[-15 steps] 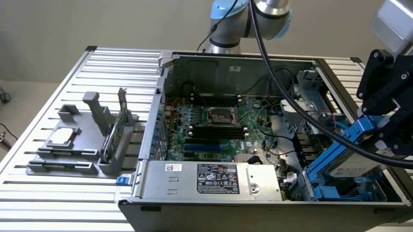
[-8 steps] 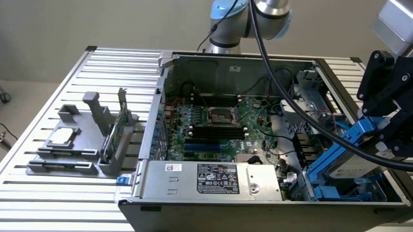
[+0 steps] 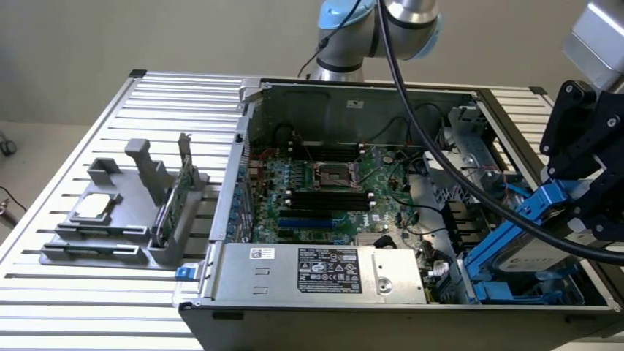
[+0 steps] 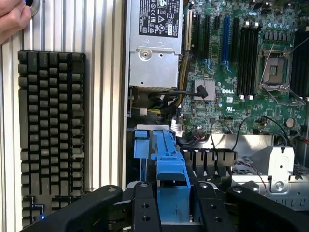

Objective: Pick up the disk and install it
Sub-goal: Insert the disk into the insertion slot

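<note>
One disk (image 3: 527, 252) is in my gripper (image 3: 577, 219). From the exterior view I see it tilted over the open computer case (image 3: 341, 95), at the near corner on the exterior view's right. Its lower end dips toward the blue drive bay (image 3: 497, 292); whether they touch, I cannot tell. The case sits on the slatted surface (image 3: 58, 292). I judge the step in hand to be seating the disk, and the tilt matters most. I should bring the disk's edges parallel with the bay's guides before pressing, and move slowly. My own black cable (image 3: 439, 157) sweeps across the case close to the disk, and thin wires lie beside the bay.

On the wrist view, my gripper (image 4: 175, 208) is narrowed onto the disk (image 4: 171, 186), a finger on each side of its blue edge, so the hold looks firm and centred. Just beyond is the drive bay (image 4: 144, 142), then the power supply (image 4: 154, 58) and the circuit board (image 4: 241, 72). I'd line up on that blue frame, not the board. A keyboard (image 4: 50, 130) lies on the surface beside the case, and a person's hand (image 4: 13, 19) is at its far end, well apart from my work.
</note>
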Robot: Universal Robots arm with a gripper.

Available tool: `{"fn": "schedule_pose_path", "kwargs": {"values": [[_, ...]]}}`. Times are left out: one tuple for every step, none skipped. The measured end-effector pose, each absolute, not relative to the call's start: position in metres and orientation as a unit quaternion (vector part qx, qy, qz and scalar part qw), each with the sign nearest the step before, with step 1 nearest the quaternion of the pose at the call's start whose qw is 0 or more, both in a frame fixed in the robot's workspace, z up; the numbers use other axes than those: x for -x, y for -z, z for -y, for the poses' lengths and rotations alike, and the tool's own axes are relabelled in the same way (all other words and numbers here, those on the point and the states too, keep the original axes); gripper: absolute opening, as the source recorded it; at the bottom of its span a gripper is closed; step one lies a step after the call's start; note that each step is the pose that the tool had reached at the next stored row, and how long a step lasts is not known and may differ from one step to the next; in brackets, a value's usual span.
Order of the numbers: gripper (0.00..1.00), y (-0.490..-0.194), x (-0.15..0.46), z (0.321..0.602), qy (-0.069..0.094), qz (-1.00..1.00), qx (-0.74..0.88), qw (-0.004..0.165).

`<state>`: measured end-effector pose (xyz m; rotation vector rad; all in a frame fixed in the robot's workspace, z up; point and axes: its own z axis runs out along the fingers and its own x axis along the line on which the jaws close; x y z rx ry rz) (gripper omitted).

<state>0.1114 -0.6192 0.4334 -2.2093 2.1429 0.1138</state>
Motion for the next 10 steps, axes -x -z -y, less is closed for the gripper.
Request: {"fn": "schedule_pose_path", "kwargs": {"values": [[0.33, -0.4333, -0.112, 0.6191, -0.037, -0.695, 0.717, 0.031], [0.33, -0.4331, -0.112, 0.6191, -0.037, -0.695, 0.717, 0.031], [0.33, -0.4325, -0.112, 0.6191, -0.037, -0.695, 0.717, 0.031], [0.33, -0.4319, -0.112, 0.6191, -0.037, -0.695, 0.717, 0.031], [0.33, -0.4311, -0.112, 0.6191, -0.037, -0.695, 0.717, 0.031], [0.33, -0.4303, -0.112, 0.6191, -0.037, -0.695, 0.717, 0.031], [0.33, -0.4296, -0.112, 0.6191, -0.037, -0.695, 0.717, 0.031], [0.33, -0.4289, -0.112, 0.6191, -0.037, -0.695, 0.717, 0.031], [0.33, -0.4282, -0.112, 0.6191, -0.037, -0.695, 0.717, 0.031], [0.33, -0.4276, -0.112, 0.6191, -0.037, -0.695, 0.717, 0.031]]}}
